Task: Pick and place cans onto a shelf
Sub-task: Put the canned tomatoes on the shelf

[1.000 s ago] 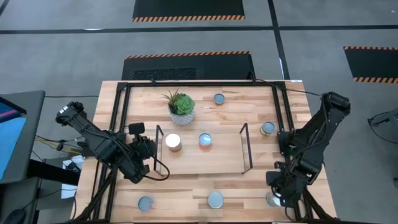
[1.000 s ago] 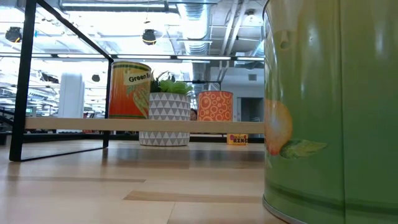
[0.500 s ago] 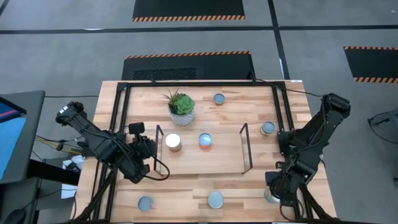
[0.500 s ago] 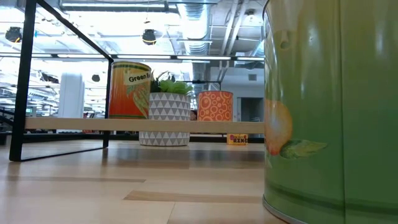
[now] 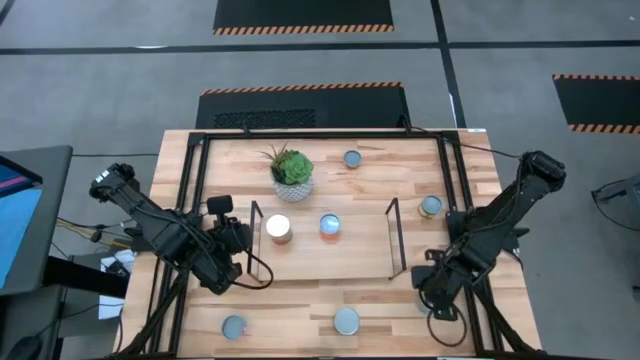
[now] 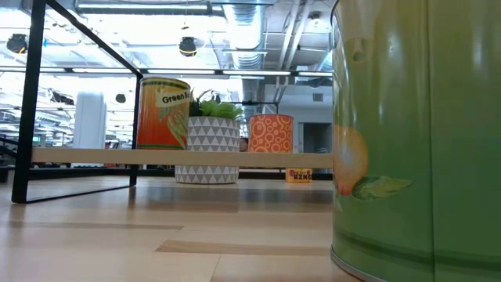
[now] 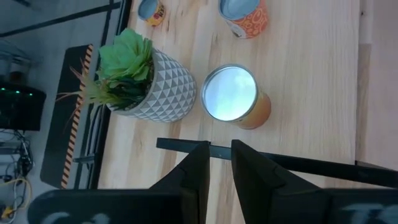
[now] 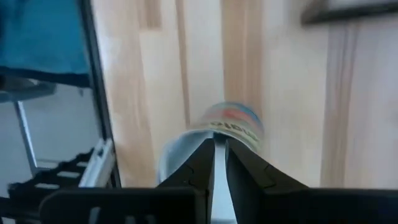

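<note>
The shelf [image 5: 330, 255] holds a white-topped orange can [image 5: 278, 228] and an orange-patterned can [image 5: 330, 224]. Loose cans stand at the far side [image 5: 351, 158], the right [image 5: 431, 206], the near left [image 5: 233, 326] and the near middle [image 5: 346, 320]. My right gripper [image 5: 428, 292] is near the shelf's right end, nearly shut and empty, over a can [image 8: 231, 123] that its own wrist mostly hides in the high view. My left gripper [image 5: 243, 240] waits outside the shelf's left wire end [image 7: 267, 160], empty, with a narrow gap between its fingers [image 7: 196, 171]. My right gripper is at the can's top but does not hold it, with a narrow gap between the two fingers, which come from above. The fingers hide part of the can's top. The can is tilted below them, its labelled side [image 8: 236, 124] turned away from the gripper.
A green succulent in a white patterned pot [image 5: 292, 178] stands behind the shelf's left part. The black table frame [image 5: 190, 190] runs along both sides. In the low view the near-middle green can [image 6: 415, 141] fills the right, with the shelf board [image 6: 180, 157] behind it.
My right gripper has moved from the near right corner toward the far side and the left, closer to the shelf's right end. My left arm has kept still.
</note>
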Robot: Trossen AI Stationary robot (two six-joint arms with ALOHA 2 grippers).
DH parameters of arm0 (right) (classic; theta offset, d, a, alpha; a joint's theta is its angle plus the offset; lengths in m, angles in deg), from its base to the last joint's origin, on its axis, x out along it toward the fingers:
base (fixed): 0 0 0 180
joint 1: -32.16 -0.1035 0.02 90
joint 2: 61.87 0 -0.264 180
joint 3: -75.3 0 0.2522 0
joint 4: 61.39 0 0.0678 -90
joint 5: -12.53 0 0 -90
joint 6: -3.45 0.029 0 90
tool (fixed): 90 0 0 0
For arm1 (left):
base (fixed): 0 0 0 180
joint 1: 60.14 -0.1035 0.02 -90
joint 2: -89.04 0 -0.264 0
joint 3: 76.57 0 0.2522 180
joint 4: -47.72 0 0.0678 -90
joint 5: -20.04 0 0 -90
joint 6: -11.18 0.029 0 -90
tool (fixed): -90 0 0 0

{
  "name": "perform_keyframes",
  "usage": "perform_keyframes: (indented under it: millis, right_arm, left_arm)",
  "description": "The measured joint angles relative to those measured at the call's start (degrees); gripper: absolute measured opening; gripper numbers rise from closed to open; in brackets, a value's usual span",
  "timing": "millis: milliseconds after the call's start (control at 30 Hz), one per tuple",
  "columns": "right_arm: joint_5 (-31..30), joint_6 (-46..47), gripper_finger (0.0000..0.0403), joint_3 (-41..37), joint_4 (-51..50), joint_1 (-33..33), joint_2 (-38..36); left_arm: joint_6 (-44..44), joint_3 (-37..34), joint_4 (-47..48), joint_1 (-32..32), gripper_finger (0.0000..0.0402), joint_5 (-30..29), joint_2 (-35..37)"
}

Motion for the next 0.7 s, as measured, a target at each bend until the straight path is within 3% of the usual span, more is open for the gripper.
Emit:
perform_keyframes:
  millis: [200, 367, 567, 700]
  right_arm:
    - [0.5, -8.0, 0.0066, 0.0, 9.4, 3.2, 0.0]
    - [5.8, -8.6, 0.0066, 1.4, 10.9, 2.8, 0.0]
    - [7.2, -2.3, 0.0065, 7.6, -8.3, 0.4, 0.0]
    - [2.4, 5.9, 0.0065, 10.0, -23.7, -3.1, -0.1]
  left_arm:
    - [0.1, 0.0, 0.0, 0.0, 0.0057, 0.0, 0.0]
    - [0.1, 0.0, 0.0, 0.0, 0.0057, 0.0, 0.0]
    - [0.0, 0.0, 0.0, 0.0, 0.0057, -0.4, 0.0]
    - [-0.2, 0.0, 0.0, 0.0, 0.0057, -0.4, 0.0]
